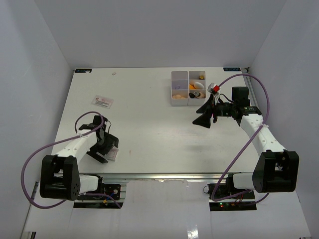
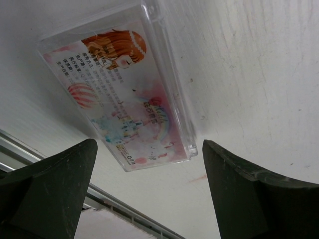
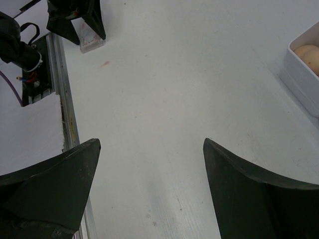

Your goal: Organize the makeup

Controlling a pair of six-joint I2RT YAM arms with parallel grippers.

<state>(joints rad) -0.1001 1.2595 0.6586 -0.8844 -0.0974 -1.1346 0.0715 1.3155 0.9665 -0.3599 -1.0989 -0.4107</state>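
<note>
The makeup sits in the white compartment box (image 1: 171,89) at the back right. It holds tan sponges (image 1: 178,94), an orange-white piece (image 1: 193,86) and a black-and-gold tube (image 1: 201,77). In the right wrist view the sponges (image 3: 306,55) show at the box's corner (image 3: 299,74). My right gripper (image 1: 203,123) (image 3: 151,142) hangs open over bare table just in front of the box, holding nothing. My left gripper (image 1: 105,153) (image 2: 149,144) is open at the near left, its fingers just short of a flat clear case (image 2: 119,94) (image 1: 114,153) with a colourful printed label, not touching it.
A pink-and-white card (image 1: 102,101) lies flat at the left, farther back. A metal rail (image 3: 67,114) runs along the table's near edge, close to the clear case. White walls close the table in on three sides.
</note>
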